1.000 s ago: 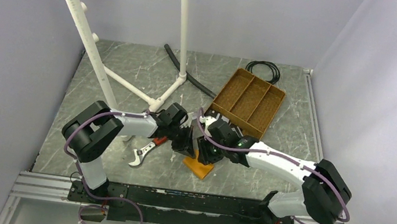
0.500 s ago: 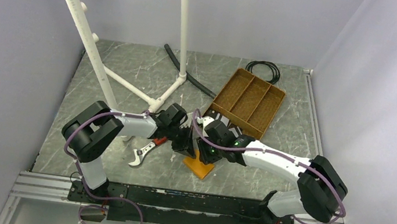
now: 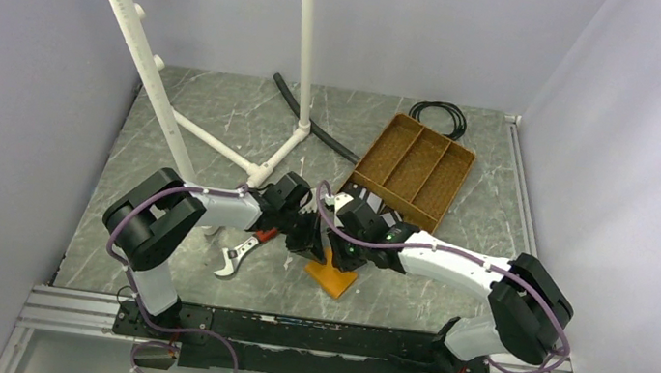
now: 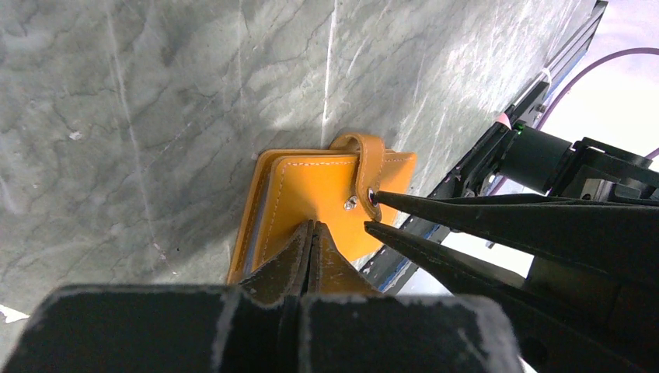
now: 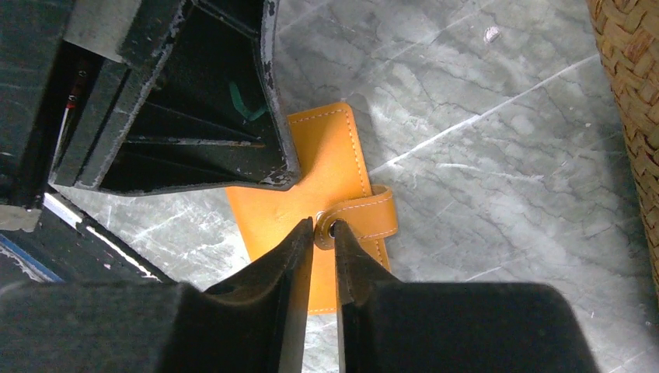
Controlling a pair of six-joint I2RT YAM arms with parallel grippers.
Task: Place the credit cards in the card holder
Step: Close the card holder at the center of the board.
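At twelve o'clock of my right gripper (image 5: 319, 233), its nearly closed tips straddled the card holder's (image 5: 311, 198) snap (strap toward three o'clock); my left gripper (image 4: 311, 237) pressed closed on it.

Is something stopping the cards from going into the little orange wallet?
Yes. The card holder lies closed on the table, its strap lying unsnapped across it. The right gripper has its tips at the snap; the left gripper presses on the cover. Cards show at the near end of the basket.
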